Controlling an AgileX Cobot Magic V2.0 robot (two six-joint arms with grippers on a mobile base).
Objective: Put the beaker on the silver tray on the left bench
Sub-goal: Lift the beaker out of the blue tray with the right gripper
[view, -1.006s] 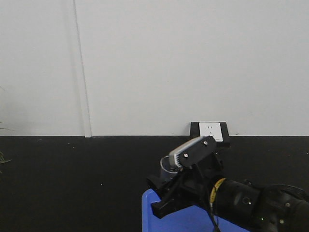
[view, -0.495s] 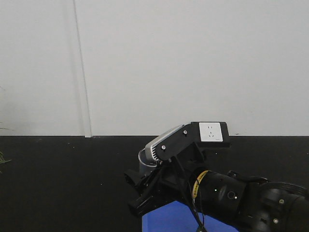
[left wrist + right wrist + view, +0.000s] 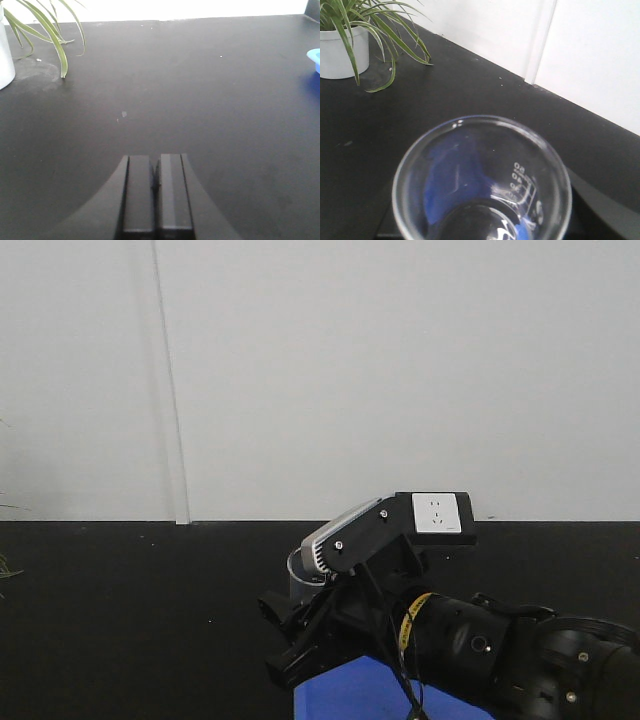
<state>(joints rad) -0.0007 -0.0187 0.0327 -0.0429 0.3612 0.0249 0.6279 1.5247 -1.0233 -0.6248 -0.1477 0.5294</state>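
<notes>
- Since the silver tray isn't seen in any view, its direction from the right tool [image 3: 292, 628] can't be read off the pictures. Going by the task wording, it's judged to be off on the left bench, which isn't shown either.
- The beaker [image 3: 298, 578] is clamped in the right tool, so that arm is obviously the one placed for the carry.
- It's held roughly upright, long axis near vertical, with the mouth turned up toward the right wrist camera. From the front it's seen by the left end of the blue tray [image 3: 350, 695]; whether it's directly over the tray or just beyond can't be told.
- Nothing is seen inside the beaker: no liquid, just printed graduation marks and some blue showing through the glass.
- What's in the blue tray can't be told, since most of it is covered by the arm.
- The left tool [image 3: 156, 192] is closed on nothing, fingers pressed together, and is held low over bare black worktop [image 3: 200, 100], well apart from the beaker.
- A white pot [image 3: 342, 47] with a green plant [image 3: 380, 20] is seen on the worktop off to the beaker's left. It's judged to be the one thing that needs clearing on a leftward swing, fwiw.
</notes>
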